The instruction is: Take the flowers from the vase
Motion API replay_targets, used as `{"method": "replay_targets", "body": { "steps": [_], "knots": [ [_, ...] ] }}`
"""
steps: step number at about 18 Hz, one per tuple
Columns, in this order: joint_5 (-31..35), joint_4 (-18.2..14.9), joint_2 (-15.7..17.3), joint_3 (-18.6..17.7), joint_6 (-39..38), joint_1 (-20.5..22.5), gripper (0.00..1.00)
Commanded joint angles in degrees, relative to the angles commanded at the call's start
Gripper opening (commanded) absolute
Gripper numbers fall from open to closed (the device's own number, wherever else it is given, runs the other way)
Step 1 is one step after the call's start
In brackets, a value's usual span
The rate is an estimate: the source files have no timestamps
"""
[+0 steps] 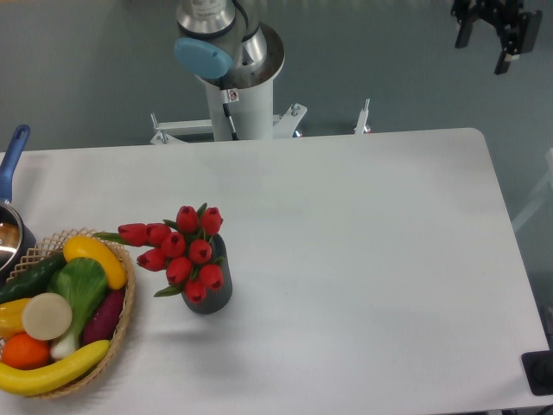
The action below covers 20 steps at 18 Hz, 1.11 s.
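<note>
The vase [210, 294] is small and the flowers [183, 248] lean out to one side, toward the basket [121, 333]. If the hand [499, 30] grabs them crooked, the vase could tip over or get dragged along. It could also bump the basket just beside it. The flowers sit in the vase on the left part of the tabletop [363, 259]. The hand hangs high up, far off to the right, holding nothing. It is wide open.
</note>
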Motion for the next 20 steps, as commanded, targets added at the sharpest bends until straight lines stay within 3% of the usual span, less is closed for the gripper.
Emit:
{"method": "replay_targets", "body": {
  "steps": [5, 11, 17, 20],
  "knots": [
    [0.09, 0.09, 0.96, -0.52, -0.61, -1.4, 1.0],
    [-7.19, 0.7, 2.02, -4.65, -16.77, -3.95, 1.0],
    [-14.5, 9.56, 4.4, -13.7, -28.8, -9.13, 1.0],
    [-15.11, 12.03, 3.61, -14.5, -36.54, -13.96, 1.0]
  ]
}}
